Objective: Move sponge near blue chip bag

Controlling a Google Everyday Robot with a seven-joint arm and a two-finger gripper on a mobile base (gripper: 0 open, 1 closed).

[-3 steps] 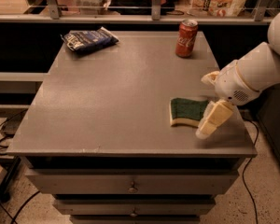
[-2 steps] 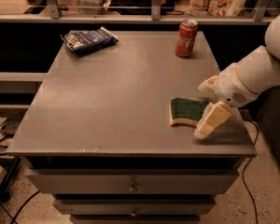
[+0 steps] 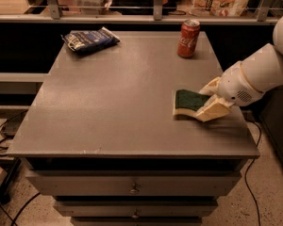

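The sponge, dark green on top with pale yellow foam below, is at the right side of the grey table, near the front. My gripper comes in from the right on a white arm. Its cream pads sit on either side of the sponge's right end and are shut on it. The blue chip bag lies flat at the table's far left corner, well away from the sponge and the gripper.
A red soda can stands upright at the far right of the table, behind the sponge. Drawers run below the table's front edge. A railing and shelves stand behind the table, and cables lie on the floor at the left.
The gripper's pads have drawn together onto the sponge's right end. The sponge has shifted slightly upward in the view with them. The chip bag and the can have not moved.
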